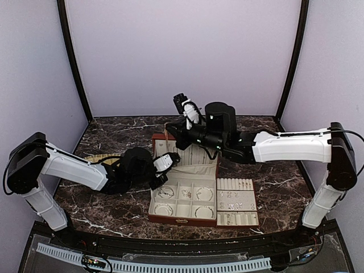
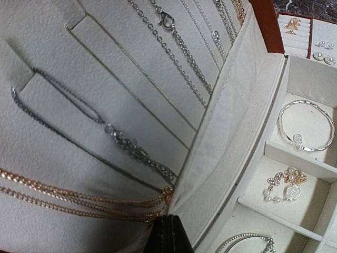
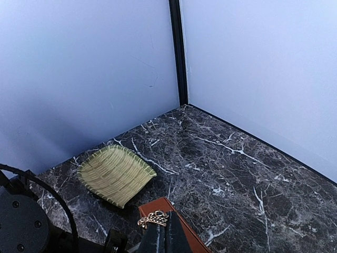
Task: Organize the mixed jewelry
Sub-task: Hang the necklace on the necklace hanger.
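The red-brown jewelry box [image 1: 183, 219] stands open with its lid [image 1: 196, 154] tilted back. Several chains hang on the lid's cream lining [image 2: 105, 95], silver ones and a gold chain [image 2: 79, 197]. My left gripper [image 1: 162, 170] is at the lid's lower left; its fingers [image 2: 166, 232] are shut at the gold chain's lower end, by the lining pocket's edge. My right gripper [image 1: 169, 129] is at the lid's top left corner, shut on gold chain links [image 3: 154, 217]. A silvery bangle [image 2: 306, 126] and a pearl-and-gold piece [image 2: 284, 184] lie in the box compartments.
A cream slotted tray [image 1: 236, 202] with rings and studs lies right of the box. A woven straw-coloured mat [image 3: 116, 174] sits on the dark marble table at the back left, also in the top view [image 1: 95, 158]. Lilac walls close in three sides.
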Motion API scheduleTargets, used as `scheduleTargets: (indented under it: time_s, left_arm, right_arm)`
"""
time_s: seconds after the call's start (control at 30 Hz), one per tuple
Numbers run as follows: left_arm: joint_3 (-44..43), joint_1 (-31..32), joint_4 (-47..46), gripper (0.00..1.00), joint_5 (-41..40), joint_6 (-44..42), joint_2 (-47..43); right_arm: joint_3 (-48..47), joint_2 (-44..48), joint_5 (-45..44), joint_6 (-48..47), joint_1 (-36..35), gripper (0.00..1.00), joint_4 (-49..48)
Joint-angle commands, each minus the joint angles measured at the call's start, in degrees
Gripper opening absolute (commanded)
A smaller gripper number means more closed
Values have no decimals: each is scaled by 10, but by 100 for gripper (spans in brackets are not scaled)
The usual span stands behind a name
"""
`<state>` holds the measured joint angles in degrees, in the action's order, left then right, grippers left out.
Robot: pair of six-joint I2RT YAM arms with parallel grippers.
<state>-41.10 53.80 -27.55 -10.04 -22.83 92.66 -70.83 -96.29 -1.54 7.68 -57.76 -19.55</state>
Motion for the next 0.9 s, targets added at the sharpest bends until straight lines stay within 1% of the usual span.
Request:
scheduleTargets:
  time_s: [0.0, 0.3, 0.87]
  left_arm:
    - [-2, 10, 25, 0, 32, 12, 5]
    - [-3, 10, 24, 0, 30, 12, 8]
    - [1, 10, 19, 0, 27, 13, 1]
  right_arm:
    - [6, -12, -10, -5, -7, 0, -26]
    - [55, -14, -4, 3, -8, 0, -56]
    - [69, -55, -14, 10, -8, 0, -60]
